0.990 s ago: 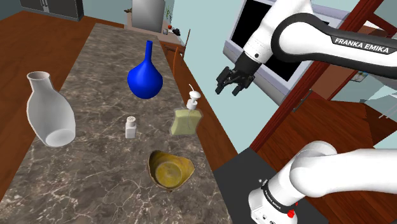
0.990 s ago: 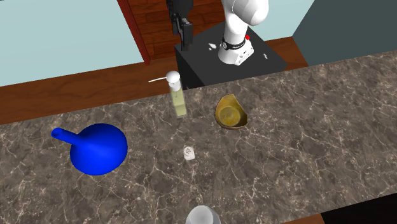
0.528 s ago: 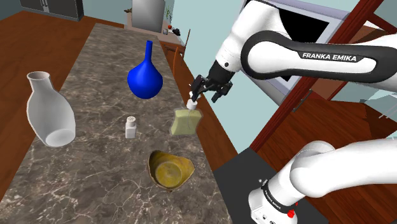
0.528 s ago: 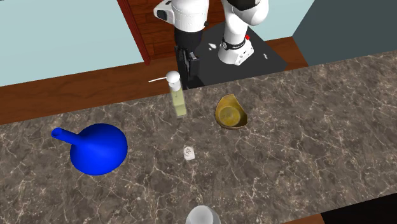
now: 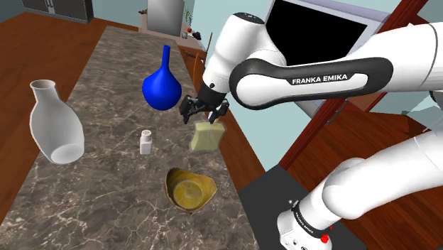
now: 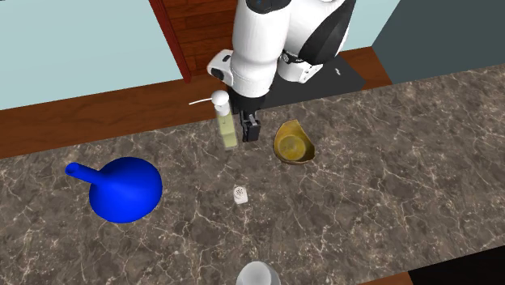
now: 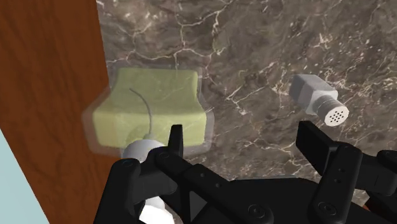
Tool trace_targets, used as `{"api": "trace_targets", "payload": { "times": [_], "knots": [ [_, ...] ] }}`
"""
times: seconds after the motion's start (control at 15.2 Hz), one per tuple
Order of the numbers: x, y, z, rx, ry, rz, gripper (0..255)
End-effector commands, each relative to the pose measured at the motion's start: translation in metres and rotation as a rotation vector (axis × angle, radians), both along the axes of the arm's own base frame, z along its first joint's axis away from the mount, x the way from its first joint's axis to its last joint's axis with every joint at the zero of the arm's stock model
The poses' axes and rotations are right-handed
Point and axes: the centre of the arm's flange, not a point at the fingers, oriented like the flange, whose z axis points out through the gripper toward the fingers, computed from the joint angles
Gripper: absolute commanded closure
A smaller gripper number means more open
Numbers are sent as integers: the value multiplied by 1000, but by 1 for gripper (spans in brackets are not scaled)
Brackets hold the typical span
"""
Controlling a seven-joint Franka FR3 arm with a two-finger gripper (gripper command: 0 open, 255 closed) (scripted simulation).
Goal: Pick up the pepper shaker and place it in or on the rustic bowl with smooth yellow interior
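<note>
The pepper shaker [image 5: 146, 140] is a small white bottle with a perforated cap, upright on the marble counter [image 5: 106, 192]. In the second exterior view the shaker [image 6: 240, 194] stands apart from the bowl [image 6: 293, 142]. The bowl [image 5: 189, 189] is brownish outside and yellow inside, and sits near the counter's front end. My gripper [image 5: 203, 111] hovers over the soap bottle, to the shoulder view's right of the shaker. From the wrist, the gripper [image 7: 243, 137] is open with bare marble between its fingers, and the shaker [image 7: 316, 98] lies just beyond one fingertip.
A yellowish soap dispenser [image 5: 206, 135] with a white pump stands right under my hand, near the counter's edge. A blue long-necked vase [image 5: 162, 87] sits farther back, and a white vase [image 5: 55, 124] at the shoulder view's left. The stand [image 5: 270, 206] adjoins the counter's long side.
My arm has swung from off the counter's side to above the soap dispenser, dropping lower and closer to the shaker. The objects have not moved.
</note>
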Motion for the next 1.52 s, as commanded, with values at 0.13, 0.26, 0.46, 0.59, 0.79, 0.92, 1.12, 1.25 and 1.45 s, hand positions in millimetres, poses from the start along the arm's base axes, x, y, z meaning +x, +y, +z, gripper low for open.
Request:
{"api": "trace_targets", "payload": {
  "times": [0.13, 0.26, 0.46, 0.59, 0.79, 0.92, 1.12, 1.25, 1.45],
  "knots": [
    [21, 48, -27, -15, -7, -21, 0],
    [31, 70, -40, -25, -10, -31, 0],
    [47, 103, -61, -38, -15, -45, 0],
    [58, 124, -74, -48, -18, -55, 0],
    [72, 150, -91, -59, -22, -67, 0],
    [74, 150, -101, -59, -22, -67, 0],
    [77, 149, -117, -59, -22, -67, 0],
    [79, 148, -127, -59, -22, -67, 0],
    [80, 148, -130, -59, -22, -67, 0]
  ]
}}
